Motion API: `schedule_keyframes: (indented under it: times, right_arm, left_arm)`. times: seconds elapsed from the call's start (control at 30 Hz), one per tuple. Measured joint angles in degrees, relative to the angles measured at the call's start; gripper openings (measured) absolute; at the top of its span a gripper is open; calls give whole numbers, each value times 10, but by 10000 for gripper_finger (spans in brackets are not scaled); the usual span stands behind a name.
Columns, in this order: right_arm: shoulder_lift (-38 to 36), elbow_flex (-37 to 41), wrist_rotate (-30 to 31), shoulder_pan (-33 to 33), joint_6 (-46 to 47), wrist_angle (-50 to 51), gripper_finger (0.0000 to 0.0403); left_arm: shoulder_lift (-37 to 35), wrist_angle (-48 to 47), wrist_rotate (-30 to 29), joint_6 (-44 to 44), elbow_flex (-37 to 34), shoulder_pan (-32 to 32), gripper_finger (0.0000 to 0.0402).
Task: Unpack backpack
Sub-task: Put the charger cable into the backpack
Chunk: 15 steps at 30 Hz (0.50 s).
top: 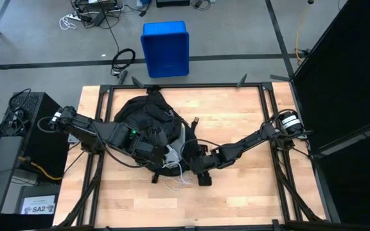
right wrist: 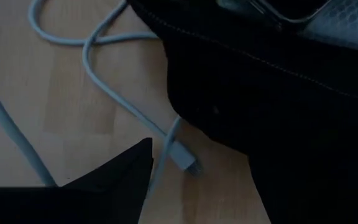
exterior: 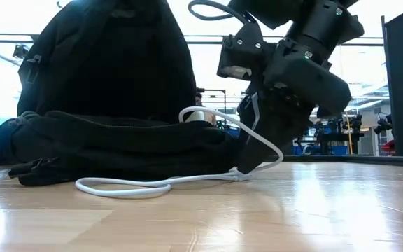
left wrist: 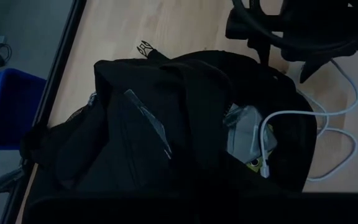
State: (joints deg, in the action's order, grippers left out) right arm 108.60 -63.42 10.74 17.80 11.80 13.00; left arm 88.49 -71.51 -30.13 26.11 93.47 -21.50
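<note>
Beside the soft, floppy backpack (top: 143, 125), the right gripper (top: 200, 172) spreads over a limp white cable (exterior: 124, 185), best pinched near its plug.

The black fabric backpack (top: 143, 122) lies slumped on the table, mouth open toward the right gripper (top: 201, 174), which sits just beside its opening, with pale contents visible inside.
</note>
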Motion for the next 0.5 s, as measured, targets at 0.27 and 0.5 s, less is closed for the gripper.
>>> schedule_keyframes:
  times: [0.27,0.5]
  right_arm:
    - [53,-4,4,3,-25,-9,207]
    - [54,-6,5,5,-27,-3,137]
  left_arm:
    - [0,1,0,0,0,0,7]
    - [0,1,0,0,0,0,7]
